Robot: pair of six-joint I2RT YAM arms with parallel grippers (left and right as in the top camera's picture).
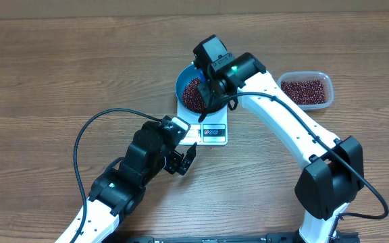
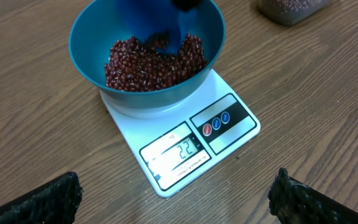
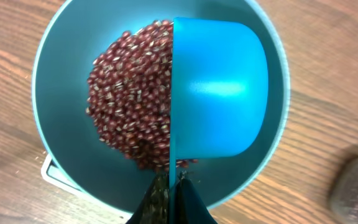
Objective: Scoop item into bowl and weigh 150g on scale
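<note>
Smooth, teal bowl [image 1: 179, 86] sits on one end of the flat white scale [image 1: 215, 133], with a glossy heap of tiny oval beans [image 1: 193, 94] inside. The right gripper [image 3: 173, 198] is pinched tight on the scoop [image 3: 219, 87], held over the bowl. Only the right wrist view shows the scoop tipped on its side: its rounded plastic back bulges right, its mouth faces left onto the beans, and its straight rim runs up from the fingers. The left wrist view shows the scale's window and round buttons. Overhead, the scale's long axis runs from the bowl toward the robot, display end nearest. The left gripper [image 1: 184, 160] hangs wide open and empty, just beside that end. A clear tub [image 1: 307, 90] of beans sits to the right on the wood-grain table [image 1: 46, 67].
</note>
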